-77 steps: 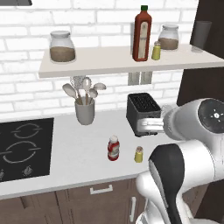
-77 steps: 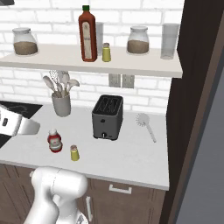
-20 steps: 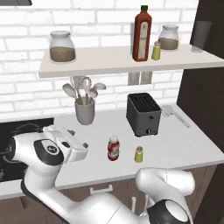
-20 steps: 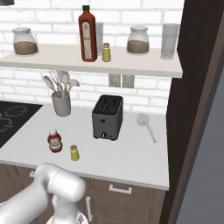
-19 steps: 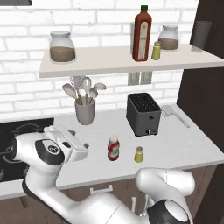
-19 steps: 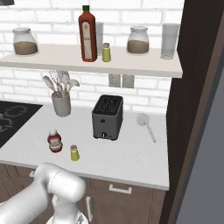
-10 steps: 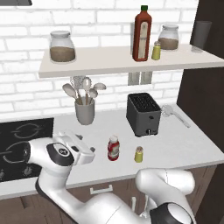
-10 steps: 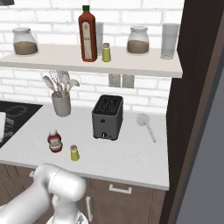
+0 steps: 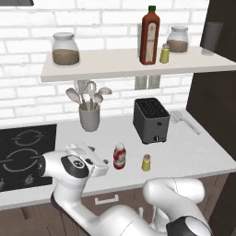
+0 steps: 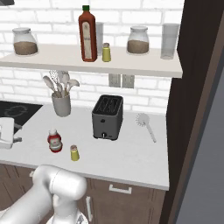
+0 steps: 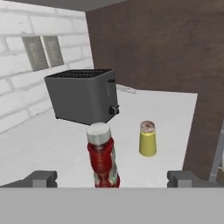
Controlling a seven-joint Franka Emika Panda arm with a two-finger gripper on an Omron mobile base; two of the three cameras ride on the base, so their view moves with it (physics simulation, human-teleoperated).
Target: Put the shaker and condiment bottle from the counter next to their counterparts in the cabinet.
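In front of me the condiment bottle [image 11: 103, 159] is red with a white cap, and the shaker [image 11: 148, 139] is yellow-olive under a pale silvery cap. The toaster [image 11: 83, 95] is dark grey, and the counter [image 11: 52, 144] is white. My fingertips [image 11: 41, 178] are dark grey. The wall [image 11: 17, 52] is white brick.

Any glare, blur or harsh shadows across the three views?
Left base view: flat even light, soft shadow under the shelf. Right base view: sharp, no glare on the toaster. Hand view: red bottle and shaker crisp, faint shadows, slightly coarse render.
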